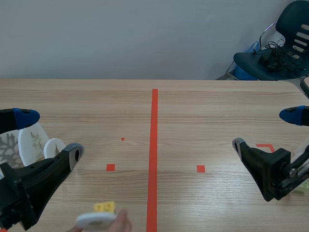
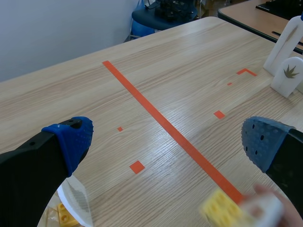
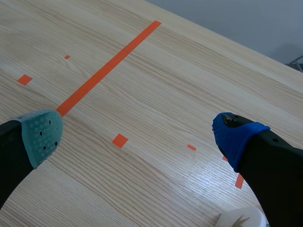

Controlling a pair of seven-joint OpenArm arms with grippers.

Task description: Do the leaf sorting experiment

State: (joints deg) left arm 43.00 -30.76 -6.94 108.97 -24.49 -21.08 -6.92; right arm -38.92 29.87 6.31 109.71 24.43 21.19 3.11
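Jaws wide apart; white rounded tiles [image 1: 36, 141] bear leaf prints.

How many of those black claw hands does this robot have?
2. The left gripper is open at the robot's left; the right gripper is open at its right.

Matte black all over, thick fingers [image 3: 279, 165]; left claw [image 1: 50, 133] dotted pads [image 2: 75, 137] blue plus grey-blue, right claw [image 1: 263, 129] teal plus blue.
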